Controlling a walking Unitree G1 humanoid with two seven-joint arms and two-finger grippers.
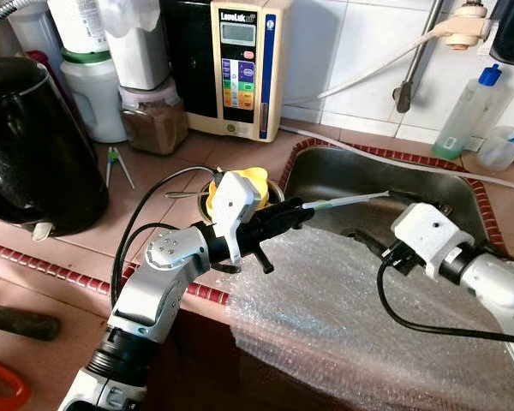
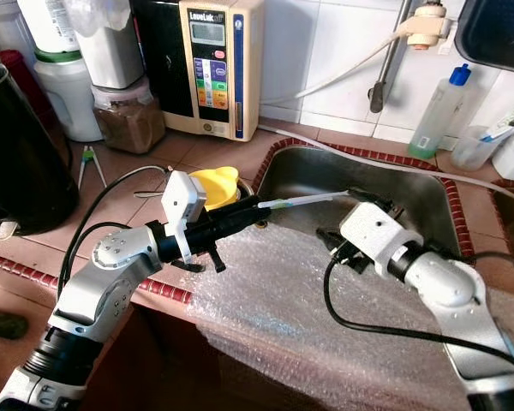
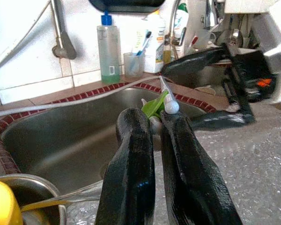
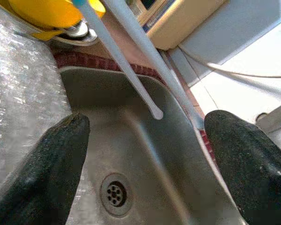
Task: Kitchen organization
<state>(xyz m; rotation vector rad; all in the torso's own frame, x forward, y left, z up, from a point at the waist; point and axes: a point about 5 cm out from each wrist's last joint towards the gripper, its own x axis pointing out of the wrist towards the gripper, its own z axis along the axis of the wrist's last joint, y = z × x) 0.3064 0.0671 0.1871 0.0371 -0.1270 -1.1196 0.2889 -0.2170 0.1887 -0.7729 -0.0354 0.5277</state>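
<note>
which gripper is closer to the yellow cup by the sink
Left. The left gripper reaches out just past the yellow cup, shut on a white stick. The right gripper is open, over the sink on the far side.

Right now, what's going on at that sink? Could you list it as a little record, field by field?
place: kitchen counter by a steel sink
left gripper: shut on a pair of joined chopsticks, held out over the sink
right gripper: open, fingers either side of the chopsticks' far end
sink front: draped with bubble wrap
behind left arm: yellow cup in a metal bowl
back wall: water machine, soap bottle
</note>
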